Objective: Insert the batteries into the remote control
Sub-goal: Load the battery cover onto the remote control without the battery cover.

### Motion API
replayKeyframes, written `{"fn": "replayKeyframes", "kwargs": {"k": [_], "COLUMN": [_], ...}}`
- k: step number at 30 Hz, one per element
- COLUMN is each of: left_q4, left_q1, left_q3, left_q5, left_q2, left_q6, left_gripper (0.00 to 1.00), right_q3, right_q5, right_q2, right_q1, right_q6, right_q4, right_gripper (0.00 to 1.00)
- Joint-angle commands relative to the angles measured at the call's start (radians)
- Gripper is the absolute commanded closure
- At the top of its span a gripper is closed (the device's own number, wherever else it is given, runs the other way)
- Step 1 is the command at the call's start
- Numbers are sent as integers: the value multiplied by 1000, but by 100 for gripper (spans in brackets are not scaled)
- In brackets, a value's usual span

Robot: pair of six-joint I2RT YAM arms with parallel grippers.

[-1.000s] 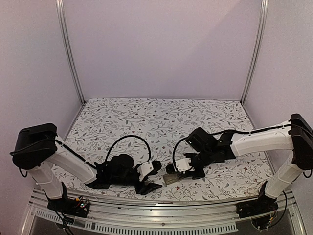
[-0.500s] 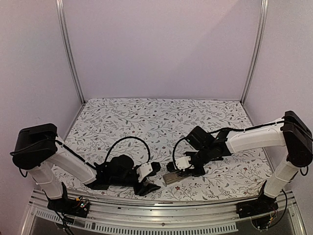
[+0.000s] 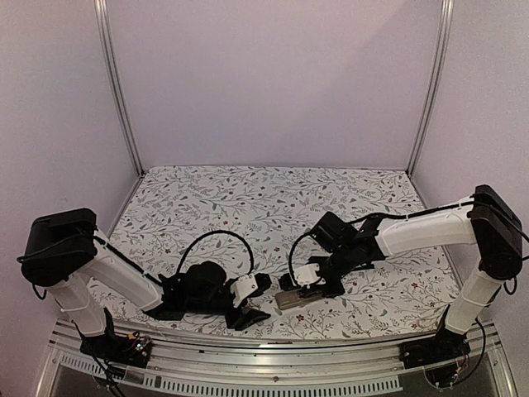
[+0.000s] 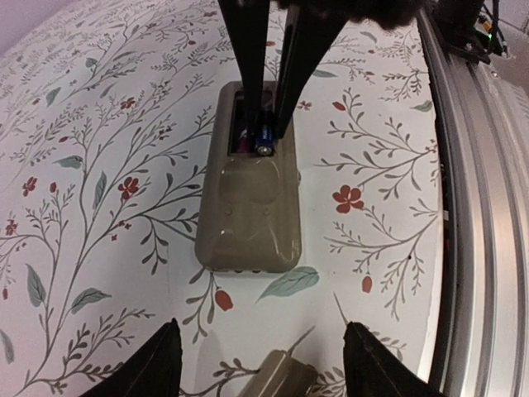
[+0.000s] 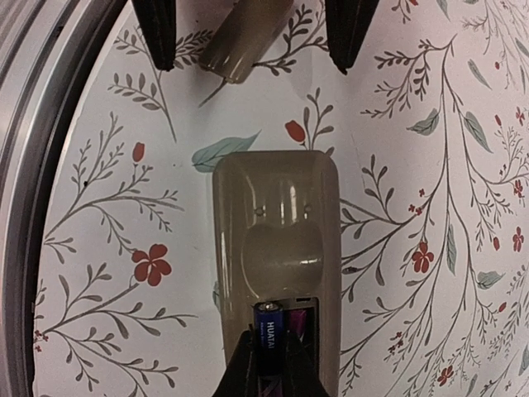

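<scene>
The remote control (image 3: 299, 299) lies back-up on the floral table near the front edge, its tan-grey back (image 5: 277, 240) showing an open battery recess. My right gripper (image 5: 269, 354) is shut on a dark blue battery (image 5: 269, 327), holding it end-first in the recess's left slot. From the left wrist that battery (image 4: 263, 136) sits between the right arm's two black fingers (image 4: 248, 74). A magenta shape (image 5: 299, 318) fills the other slot; I cannot tell what it is. My left gripper (image 4: 260, 329) stands open just short of the remote (image 4: 248, 215), touching nothing.
A small tan-grey cover piece (image 4: 277, 376) lies on the table between the left gripper's open fingers, also in the right wrist view as the cover piece (image 5: 244, 37). The metal front rail (image 4: 488, 207) runs close beside the remote. A black cable (image 3: 219, 236) loops behind the left arm.
The right gripper has closed tighter on the battery and drawn slightly back and left over the remote. The left arm has stayed almost still.
</scene>
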Motion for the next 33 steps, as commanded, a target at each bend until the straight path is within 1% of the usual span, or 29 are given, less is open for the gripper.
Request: {"fn": "replayKeyframes", "kwargs": {"k": [1, 5, 11, 20, 25, 33], "left_q4": [-22, -20, -24, -29, -35, -40], "left_q1": [14, 16, 16, 16, 16, 16], "left_q3": [-1, 1, 11, 18, 20, 23], "left_q5": [-4, 1, 5, 8, 7, 8], "left_q2": [-14, -6, 5, 11, 12, 18], "left_q6": [11, 11, 11, 14, 16, 20], "left_gripper": [33, 33, 34, 34, 34, 34], "right_q3": [32, 56, 74, 35, 30, -24], "right_q5": [-5, -6, -54, -64, -84, -94], "right_q2": [8, 3, -1, 23, 40, 38], "right_q1": [-5, -7, -39, -47, -55, -67], "right_q6": [-7, -15, -9, -15, -19, -14], "right_q4": [-38, -57, -42, 25, 32, 52], "right_gripper": [95, 98, 100, 100, 100, 100]}}
